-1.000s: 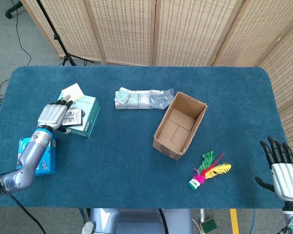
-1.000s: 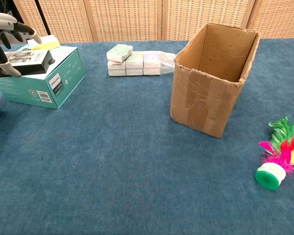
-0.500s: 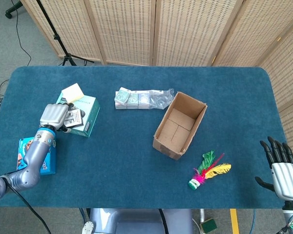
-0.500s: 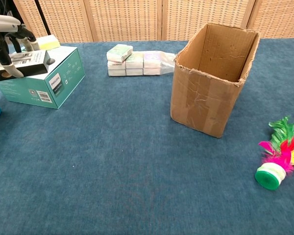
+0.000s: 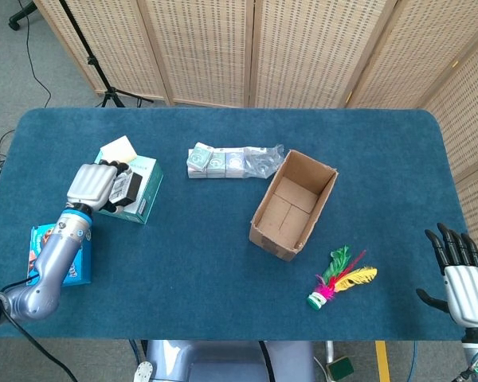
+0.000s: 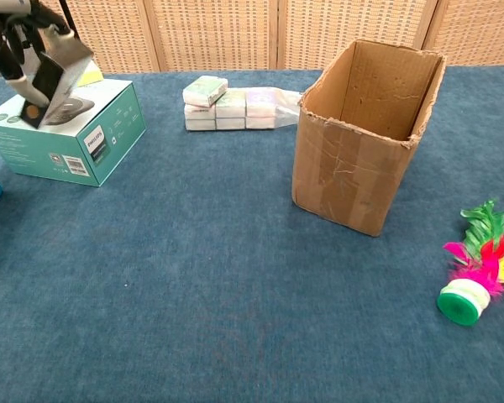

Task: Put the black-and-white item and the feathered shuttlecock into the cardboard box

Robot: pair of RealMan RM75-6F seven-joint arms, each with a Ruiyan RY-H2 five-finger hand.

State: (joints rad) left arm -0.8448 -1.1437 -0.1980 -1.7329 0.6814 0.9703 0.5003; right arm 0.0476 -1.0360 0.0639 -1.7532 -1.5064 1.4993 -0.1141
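Observation:
My left hand [image 5: 95, 184] grips the black-and-white item [image 6: 53, 77], a small flat box, and holds it tilted just above the teal carton [image 5: 137, 193] at the table's left. In the chest view the left hand [image 6: 21, 38] shows at the top left corner with the item in it. The open cardboard box [image 5: 293, 204] stands right of centre. The feathered shuttlecock [image 5: 339, 279], pink, yellow and green with a green base, lies on the table in front of the box's right side. My right hand [image 5: 464, 281] hangs at the lower right with its fingers spread and nothing in it.
A row of small wrapped packs [image 5: 223, 161] lies behind the cardboard box to its left. A yellow pad [image 5: 118, 149] sits on the back of the teal carton's top. A blue packet [image 5: 64, 255] lies near the front left edge. Wicker screens stand behind the table.
My left hand closed around the black-and-white item and lifted it off the teal carton, tilting it up. The right hand has stayed still.

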